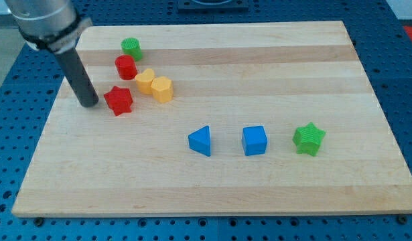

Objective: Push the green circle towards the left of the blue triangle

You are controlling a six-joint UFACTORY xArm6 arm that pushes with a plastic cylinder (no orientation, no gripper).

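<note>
The green circle [131,47] sits near the view's top left of the wooden board. The blue triangle [201,140] lies near the board's middle, lower down and to the right of the circle. My tip [89,104] rests on the board at the left, just left of the red star [118,100] and well below and left of the green circle. The rod leans up toward the view's top left.
A red cylinder [126,67] sits right below the green circle. Two yellow blocks [146,81] [162,88] lie to its lower right. A blue cube [254,140] and a green star [308,139] lie right of the triangle. The board's left edge [41,134] is close to my tip.
</note>
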